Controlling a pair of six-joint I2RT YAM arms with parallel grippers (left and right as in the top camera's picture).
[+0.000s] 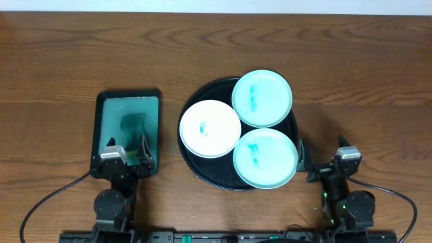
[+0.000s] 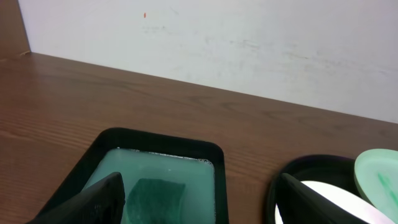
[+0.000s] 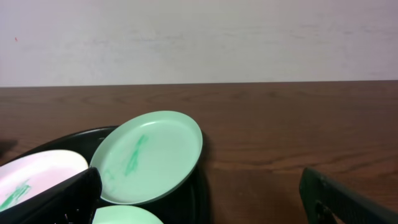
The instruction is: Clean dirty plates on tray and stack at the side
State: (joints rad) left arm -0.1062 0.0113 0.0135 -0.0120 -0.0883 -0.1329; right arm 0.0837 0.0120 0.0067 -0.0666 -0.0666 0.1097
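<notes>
Three plates lie on the round black tray [image 1: 202, 164]. A white plate [image 1: 210, 129] with small teal marks is on its left. One mint plate [image 1: 262, 98] with a teal smear leans at the back, and another smeared mint plate [image 1: 264, 158] lies at the front right. My left gripper [image 1: 127, 148] hangs open over the near end of a rectangular tray, left of the plates. Right of the round tray, my right gripper [image 1: 324, 159] is open and holds nothing. The right wrist view shows the back mint plate [image 3: 149, 155], the white plate [image 3: 37, 174] and the tray rim [image 3: 200, 180].
The black-rimmed rectangular tray [image 1: 100, 128] holds pale green water and a dark green sponge [image 1: 133, 125]. In the left wrist view the sponge [image 2: 155, 198] lies just ahead of my open left gripper [image 2: 202, 208]. Bare wooden table surrounds both trays; a white wall stands behind.
</notes>
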